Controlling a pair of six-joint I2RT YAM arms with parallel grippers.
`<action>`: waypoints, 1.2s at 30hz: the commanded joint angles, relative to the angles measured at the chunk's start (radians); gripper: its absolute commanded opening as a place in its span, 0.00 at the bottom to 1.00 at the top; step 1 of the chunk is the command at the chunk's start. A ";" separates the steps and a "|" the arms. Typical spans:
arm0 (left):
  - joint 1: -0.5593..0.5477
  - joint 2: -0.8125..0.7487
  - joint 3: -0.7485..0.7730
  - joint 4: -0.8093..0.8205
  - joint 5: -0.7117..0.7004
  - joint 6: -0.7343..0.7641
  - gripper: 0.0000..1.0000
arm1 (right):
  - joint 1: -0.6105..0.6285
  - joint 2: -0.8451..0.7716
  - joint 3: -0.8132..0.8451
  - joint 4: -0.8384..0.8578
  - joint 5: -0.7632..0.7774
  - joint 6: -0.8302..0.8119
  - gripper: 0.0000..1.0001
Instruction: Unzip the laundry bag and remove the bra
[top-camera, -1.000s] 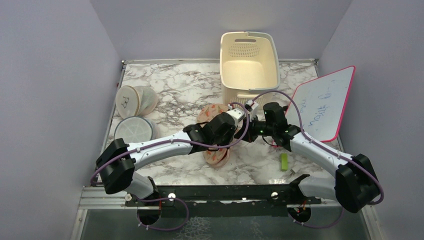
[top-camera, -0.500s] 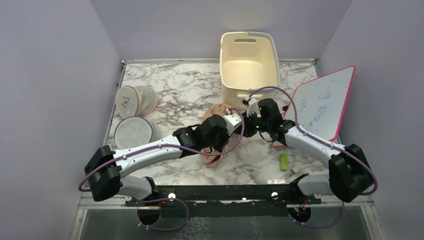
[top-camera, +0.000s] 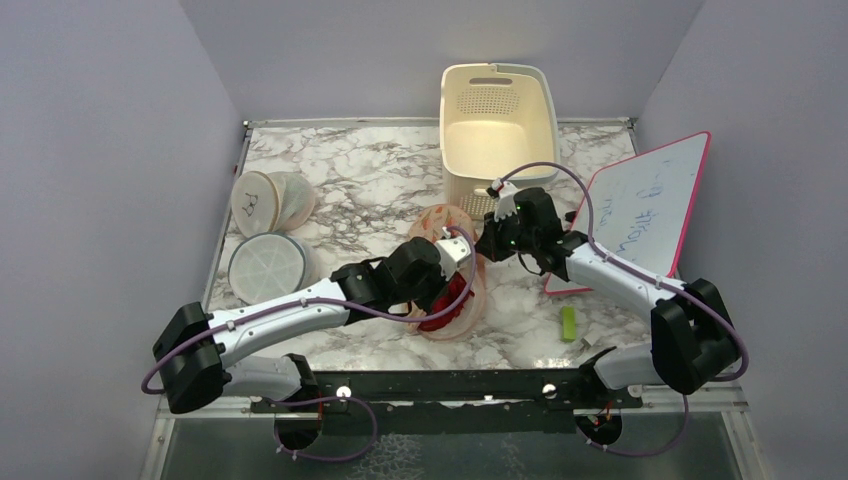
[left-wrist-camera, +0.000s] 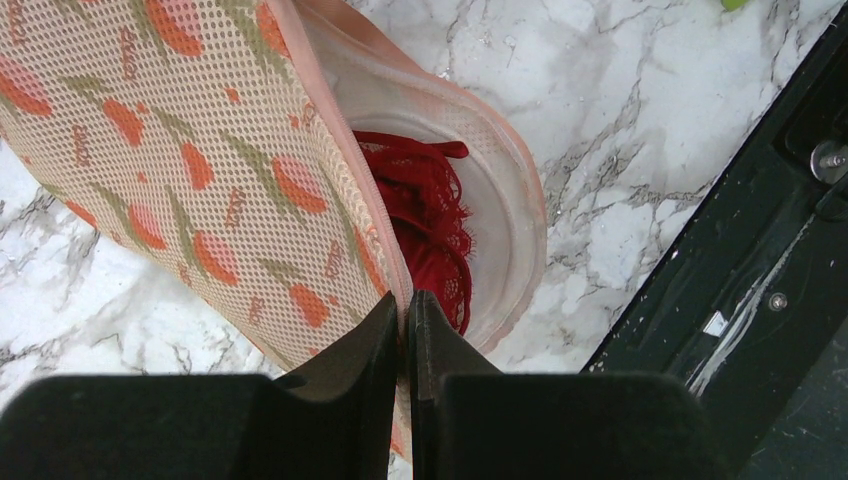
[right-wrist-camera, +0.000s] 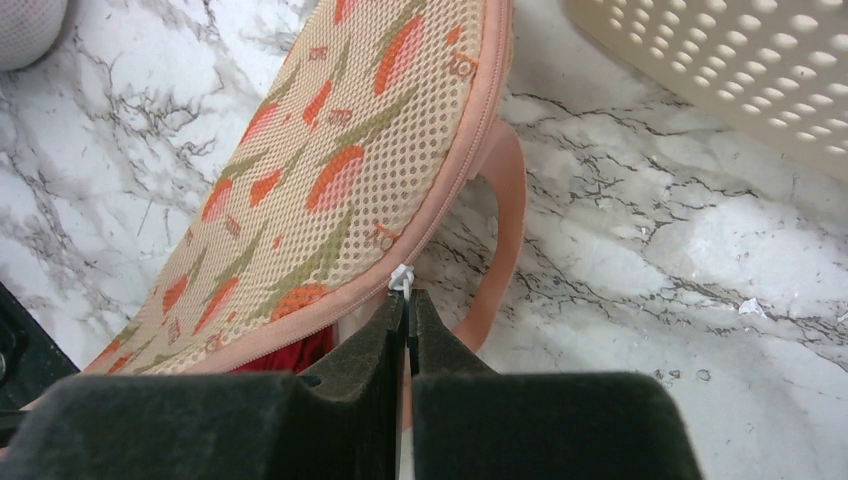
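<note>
The peach laundry bag (top-camera: 447, 222) lies mid-table, its mesh top lifted off the lower shell and the zip partly undone. Inside shows the red lacy bra (top-camera: 438, 306), seen closely in the left wrist view as the bra (left-wrist-camera: 425, 215) lying in the pale lower shell. My left gripper (top-camera: 456, 254) is shut on the zip edge of the bag's printed top flap (left-wrist-camera: 180, 150). My right gripper (top-camera: 490, 234) is shut on the white zip pull (right-wrist-camera: 401, 279) at the bag's rim (right-wrist-camera: 340, 170); a sliver of bra (right-wrist-camera: 290, 356) peeks below it.
A cream perforated basket (top-camera: 497, 130) stands just behind the bag, its wall (right-wrist-camera: 740, 60) close to my right gripper. A pink-framed whiteboard (top-camera: 645, 205) leans at the right. Two round white mesh cases (top-camera: 268, 262) sit at the left. A small green object (top-camera: 568, 323) lies near the front rail (top-camera: 450, 385).
My right gripper has drawn the zip pull away toward the basket while my left arm pulled back toward the near left. The bag has gaped open and the red bra now shows.
</note>
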 joint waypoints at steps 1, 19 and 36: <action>-0.006 -0.054 -0.031 -0.018 0.029 -0.006 0.00 | -0.010 0.000 0.037 0.025 -0.011 -0.035 0.01; -0.005 0.111 0.037 0.124 -0.036 -0.178 0.74 | -0.009 -0.127 -0.101 0.063 -0.356 0.038 0.01; -0.004 0.214 0.155 0.103 -0.137 -0.193 0.53 | -0.008 -0.184 -0.124 0.022 -0.389 0.015 0.01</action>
